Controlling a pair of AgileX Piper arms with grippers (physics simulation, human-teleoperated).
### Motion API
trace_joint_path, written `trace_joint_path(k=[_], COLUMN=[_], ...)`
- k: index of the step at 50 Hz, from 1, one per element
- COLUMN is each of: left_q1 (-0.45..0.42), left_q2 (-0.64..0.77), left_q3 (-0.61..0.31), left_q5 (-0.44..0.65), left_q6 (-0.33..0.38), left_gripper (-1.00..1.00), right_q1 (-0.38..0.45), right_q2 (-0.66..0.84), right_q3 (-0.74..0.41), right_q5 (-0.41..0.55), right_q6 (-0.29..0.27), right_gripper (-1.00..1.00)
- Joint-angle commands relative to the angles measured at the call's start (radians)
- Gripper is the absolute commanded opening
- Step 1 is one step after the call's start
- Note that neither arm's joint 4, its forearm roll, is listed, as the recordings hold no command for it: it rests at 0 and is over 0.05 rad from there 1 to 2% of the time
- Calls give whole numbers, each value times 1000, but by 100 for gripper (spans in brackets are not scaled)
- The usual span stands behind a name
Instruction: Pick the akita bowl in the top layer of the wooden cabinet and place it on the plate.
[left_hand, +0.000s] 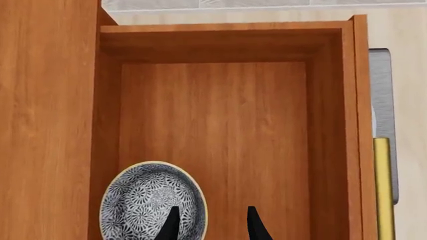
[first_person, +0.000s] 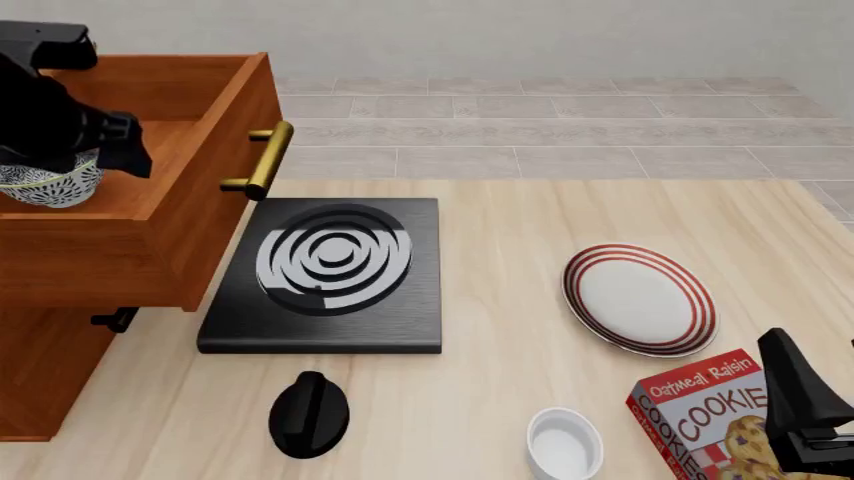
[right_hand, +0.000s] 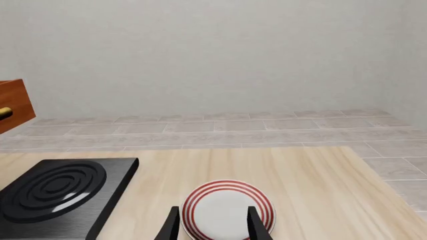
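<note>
The wooden cabinet (first_person: 40, 380) stands at the far left with its top layer (first_person: 200, 190) pulled out. The akita bowl (left_hand: 143, 200), dark blue-black and white patterned, sits upright on the drawer floor (left_hand: 213, 125); in the front view the akita bowl (first_person: 47, 185) shows under my left arm. My left gripper (left_hand: 213, 226) is open just above it, one finger over the bowl's inside and the other outside its rim. The red-ringed plate (first_person: 638, 298) lies on the table at right. My right gripper (right_hand: 213, 227) hovers open near the front right, facing the plate (right_hand: 227, 210).
A black stove (first_person: 327, 270) lies beside the cabinet, under the drawer's brass handle (first_person: 267, 160). A black knob-like object (first_person: 310, 412), a plain white cup-like bowl (first_person: 565, 443) and a cookie box (first_person: 707, 415) sit along the front edge.
</note>
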Motion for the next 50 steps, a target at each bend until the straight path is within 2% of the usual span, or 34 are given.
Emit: trace_joint_path(k=[1,9,10,26,50], left_q1=[1,-7,-10,-31,-76], left_q2=[0,-1,-2,-9,-34], left_q3=[19,19,20,21,-51], left_q5=[-16,-18,-20,-27,20], left_q6=[0,-5,-3,-10,-12], left_gripper=[100,100,-100,-100,-100], right_q1=[0,0,0,0,1], right_q2=[0,0,0,0,0], right_q3=[-1,-1,-2,-2,-2], right_q5=[-1,-1,-1,0,-1], right_q6=[1,1,1,2,1], right_gripper=[100,100,100,100,100])
